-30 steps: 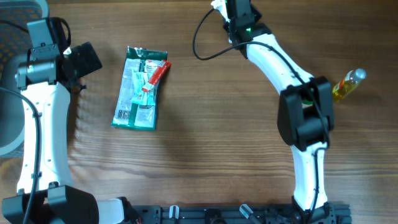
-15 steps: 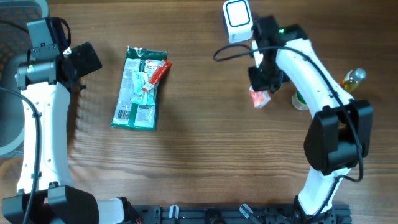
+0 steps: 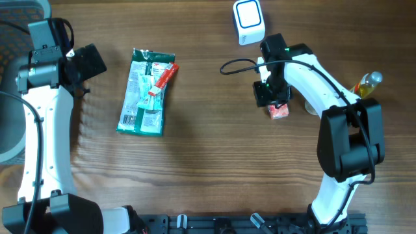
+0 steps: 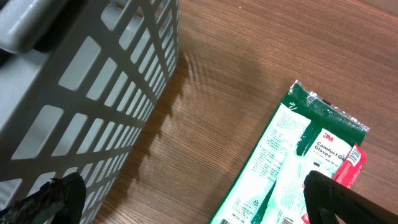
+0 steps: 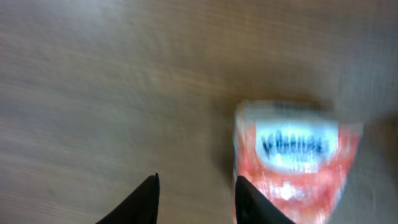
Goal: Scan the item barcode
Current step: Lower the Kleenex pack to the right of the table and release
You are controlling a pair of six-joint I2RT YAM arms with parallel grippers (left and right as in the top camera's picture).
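Red packet (image 3: 279, 112) lies flat on the desk, right of its middle and nearer the far edge, just ahead of my right gripper (image 5: 198, 186), jaws apart on nothing; though blurred, it looks light, soft and crinkly, best pinched across its flat faces.

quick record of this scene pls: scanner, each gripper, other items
scanner: white box scanner with blue-rimmed face, standing apart from the packet
right gripper: open, above small red and white packet lying on the table, not gripping it
left gripper: open, empty
other items: green glove packet, red tube on top of it, yellow bottle
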